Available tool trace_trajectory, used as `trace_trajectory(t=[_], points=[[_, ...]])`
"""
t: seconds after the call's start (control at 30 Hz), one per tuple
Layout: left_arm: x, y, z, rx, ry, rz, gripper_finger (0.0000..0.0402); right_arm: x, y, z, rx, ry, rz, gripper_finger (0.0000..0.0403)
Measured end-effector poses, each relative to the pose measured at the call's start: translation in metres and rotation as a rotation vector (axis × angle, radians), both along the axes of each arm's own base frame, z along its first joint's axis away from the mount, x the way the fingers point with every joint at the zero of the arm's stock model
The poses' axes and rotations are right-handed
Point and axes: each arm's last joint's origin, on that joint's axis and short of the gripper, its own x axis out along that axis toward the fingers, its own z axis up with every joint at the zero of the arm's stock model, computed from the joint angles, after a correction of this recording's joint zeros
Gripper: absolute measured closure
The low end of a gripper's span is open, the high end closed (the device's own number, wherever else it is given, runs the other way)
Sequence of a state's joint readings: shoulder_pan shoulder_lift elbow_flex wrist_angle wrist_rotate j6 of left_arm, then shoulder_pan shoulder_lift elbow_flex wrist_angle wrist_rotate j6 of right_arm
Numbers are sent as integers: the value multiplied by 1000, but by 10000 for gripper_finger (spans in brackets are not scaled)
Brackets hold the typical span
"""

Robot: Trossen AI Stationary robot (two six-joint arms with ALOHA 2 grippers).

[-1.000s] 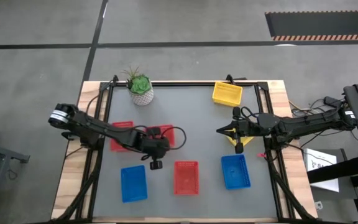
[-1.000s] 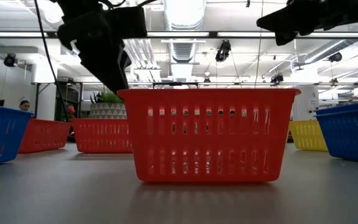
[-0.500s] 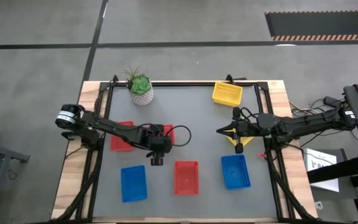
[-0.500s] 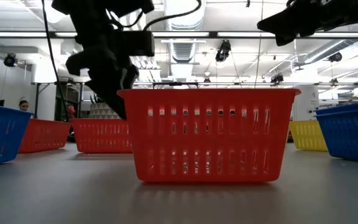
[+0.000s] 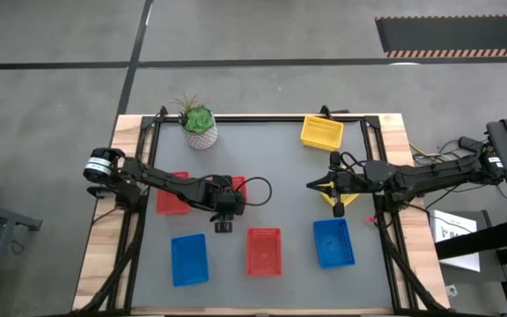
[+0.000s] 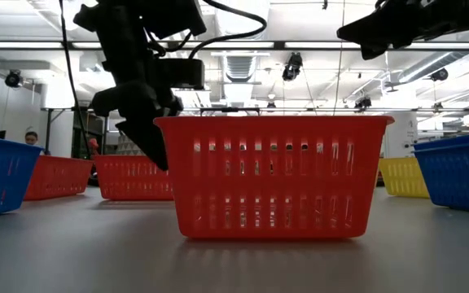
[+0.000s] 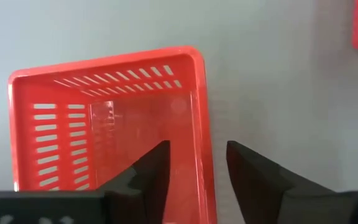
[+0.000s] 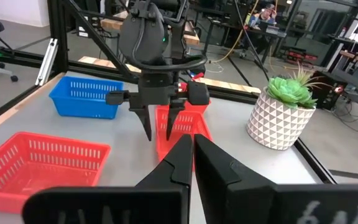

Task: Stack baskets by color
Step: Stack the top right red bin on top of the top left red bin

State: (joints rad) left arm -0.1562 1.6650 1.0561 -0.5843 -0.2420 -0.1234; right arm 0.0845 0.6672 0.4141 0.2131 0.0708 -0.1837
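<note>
A grey, matte table (image 5: 289, 176) framed in pale wood is carrying small rectangular plastic baskets with slotted mesh sides. The left gripper (image 5: 223, 222) is hanging over the middle red basket (image 7: 104, 130), its 2 dark, tapered fingers (image 7: 151, 171) spread apart and straddling one thin side wall, 1 finger inside and 1 outside, gripping nothing. A second red basket (image 5: 172, 194) is sitting just beside it toward the left edge, partly under the arm. A third red basket (image 5: 264, 250) is standing at the front centre, with a blue basket (image 5: 189, 259) to its left and another blue basket (image 5: 334, 242) to its right. A yellow basket (image 5: 322, 132) is resting at the far edge. The right gripper (image 5: 339, 208) is hovering at the right side with its fingers pressed fully together, above a yellow basket (image 5: 349, 199) it mostly hides. A spiky green plant in a white faceted pot (image 5: 200, 124) is standing at the far left corner.
</note>
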Motion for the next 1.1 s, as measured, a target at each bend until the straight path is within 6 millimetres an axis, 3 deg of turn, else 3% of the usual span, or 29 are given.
trace_trajectory(t=[0.33, 0.67, 0.87, 1.1], points=[[0, 1, 0, 15, -5, 10, 389, 0, 0, 0, -4, 1, 0, 394], [0, 1, 11, -44, -61, 147, 398, -2, 0, -4, -8, 47, -1, 394], [11, -1, 46, -114, -150, 280, 400, -12, -1, -4, -13, 85, -8, 394], [15, -3, 111, -164, -238, 544, 401, -24, -2, -5, -12, 116, -9, 394]])
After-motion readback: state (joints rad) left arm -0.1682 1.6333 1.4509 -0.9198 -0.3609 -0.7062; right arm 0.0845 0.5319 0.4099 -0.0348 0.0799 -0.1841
